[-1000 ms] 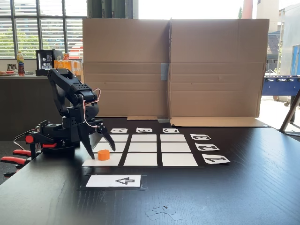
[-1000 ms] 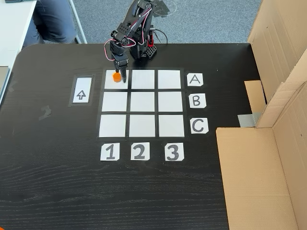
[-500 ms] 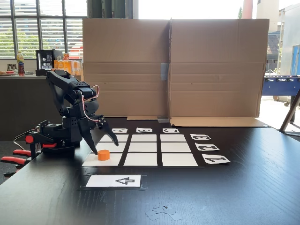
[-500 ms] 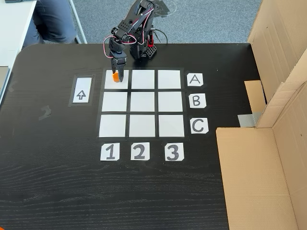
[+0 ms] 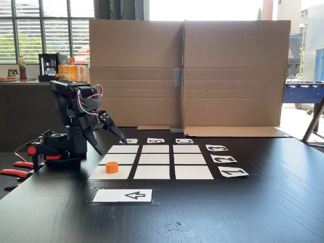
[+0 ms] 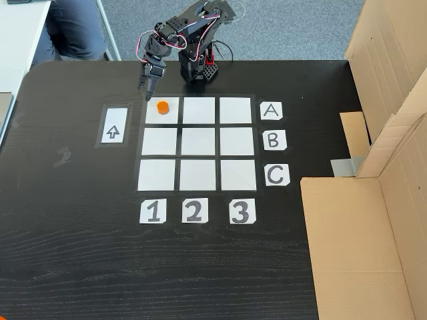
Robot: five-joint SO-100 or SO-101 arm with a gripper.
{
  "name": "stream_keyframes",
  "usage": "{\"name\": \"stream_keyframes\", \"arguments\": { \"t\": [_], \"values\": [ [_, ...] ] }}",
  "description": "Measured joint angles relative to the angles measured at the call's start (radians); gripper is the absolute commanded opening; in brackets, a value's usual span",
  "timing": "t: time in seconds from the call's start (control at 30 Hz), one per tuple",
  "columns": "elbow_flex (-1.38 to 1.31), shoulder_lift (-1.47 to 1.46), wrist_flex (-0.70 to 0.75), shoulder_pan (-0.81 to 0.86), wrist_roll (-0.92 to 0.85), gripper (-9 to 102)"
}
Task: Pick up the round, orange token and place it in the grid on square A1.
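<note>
Black wood-grain table (image 6: 80, 253), cardboard walls (image 5: 185, 71), orange token (image 6: 162, 107) on square A1 (image 6: 153, 115), gripper (image 5: 110, 144) spread, empty.

You have two fixed views: one low at table height, facing the cardboard wall (image 5: 187, 73) across the grid (image 5: 157, 162); one high, looking down. Both share the grid (image 6: 198, 143) and arm.

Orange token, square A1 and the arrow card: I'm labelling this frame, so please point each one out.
orange token (image 6: 162, 107), a fixed view from above, its top face
square A1 (image 6: 153, 115), same view, bare white paper beside the token
arrow card (image 5: 123, 195), a fixed front view, white paper around the arrow
</note>
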Motion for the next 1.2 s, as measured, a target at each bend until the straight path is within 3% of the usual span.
{"name": "stream_keyframes", "arguments": {
  "t": [0.6, 1.0, 1.2],
  "values": [
    [-0.057, 0.365, 0.028, 0.407, -0.04, 30],
    [-0.014, 0.6, 0.261, 0.584, -0.153, 22],
    [0.103, 0.707, 0.299, 0.669, -0.213, 21]
  ]
}}
